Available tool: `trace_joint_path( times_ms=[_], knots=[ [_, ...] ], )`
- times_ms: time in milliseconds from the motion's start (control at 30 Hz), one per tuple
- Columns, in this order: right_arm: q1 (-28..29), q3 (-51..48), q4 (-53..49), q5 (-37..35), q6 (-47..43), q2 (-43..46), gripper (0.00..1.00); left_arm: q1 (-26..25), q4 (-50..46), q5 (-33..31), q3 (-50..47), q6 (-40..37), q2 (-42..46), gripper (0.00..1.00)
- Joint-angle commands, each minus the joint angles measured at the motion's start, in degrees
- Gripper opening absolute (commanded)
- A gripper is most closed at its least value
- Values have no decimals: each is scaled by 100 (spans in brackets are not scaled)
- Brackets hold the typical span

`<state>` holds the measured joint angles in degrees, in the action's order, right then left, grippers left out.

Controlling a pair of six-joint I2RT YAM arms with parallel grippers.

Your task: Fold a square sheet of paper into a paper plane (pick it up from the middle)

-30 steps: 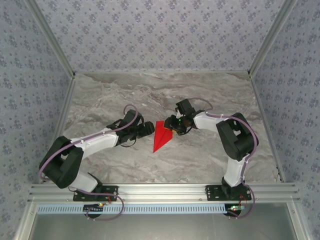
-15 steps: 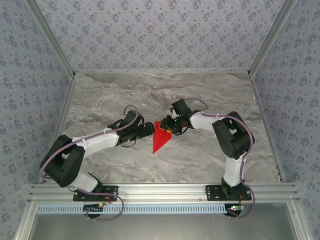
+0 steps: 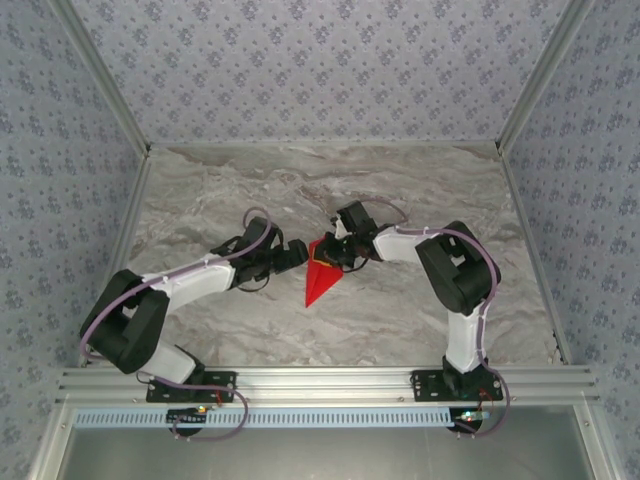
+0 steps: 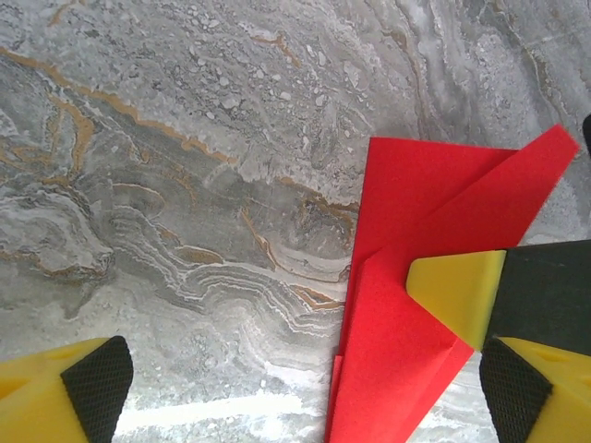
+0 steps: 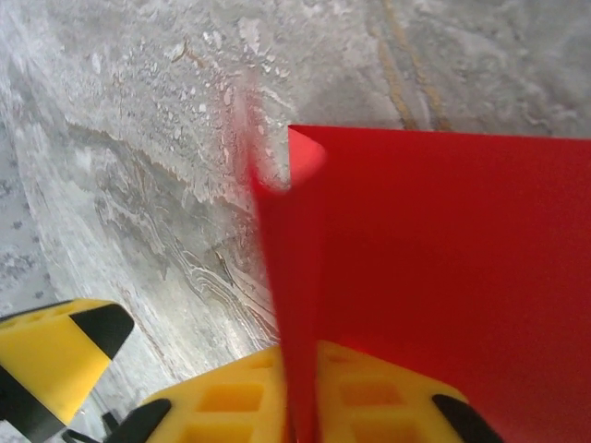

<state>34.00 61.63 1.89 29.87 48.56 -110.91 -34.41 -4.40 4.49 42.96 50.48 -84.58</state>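
table (image 3: 420,190): grey marble, paper plane (image 3: 320,283) mid-table, tip toward the arm bases | left gripper (image 3: 298,257): jaws wide, holding nothing, just beside the plane's wide end | right gripper (image 5: 300,369): pinched on a raised red fold, which its wrist view shows close up; the top view is too small to show it

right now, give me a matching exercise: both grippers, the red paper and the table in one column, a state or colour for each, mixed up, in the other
Column one:
1. left gripper
2. right gripper
3. paper plane
4. table

Column two:
a. grey marble with veins
b. shut, pinching the red fold
c. jaws wide open
d. bright red, folded to a sharp point

Pairs: 1-c, 2-b, 3-d, 4-a
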Motion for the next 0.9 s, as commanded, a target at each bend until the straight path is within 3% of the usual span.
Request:
trace_joint_path(
  times_ms=[0,233,433,633,800,867],
  knots=[
    [-74,-95,299,84,-13,48,3,135,108,372,-137,48,275,99],
    [-693,-281,1443,934,312,748,0,344,810,1484,-370,352,728,99],
    [-1103,-170,2663,1829,1479,839,0,369,2313,2540,-577,1165,769,99],
    [-1091,-42,3403,2165,2374,795,1,376,3376,2899,-543,1713,500,98],
    [-1055,-34,3574,2331,2710,763,2,429,4653,3123,-571,2261,62,88],
    [-1053,-51,3663,2419,2838,734,2,460,4979,3167,-580,2344,-40,78]
  ],
)
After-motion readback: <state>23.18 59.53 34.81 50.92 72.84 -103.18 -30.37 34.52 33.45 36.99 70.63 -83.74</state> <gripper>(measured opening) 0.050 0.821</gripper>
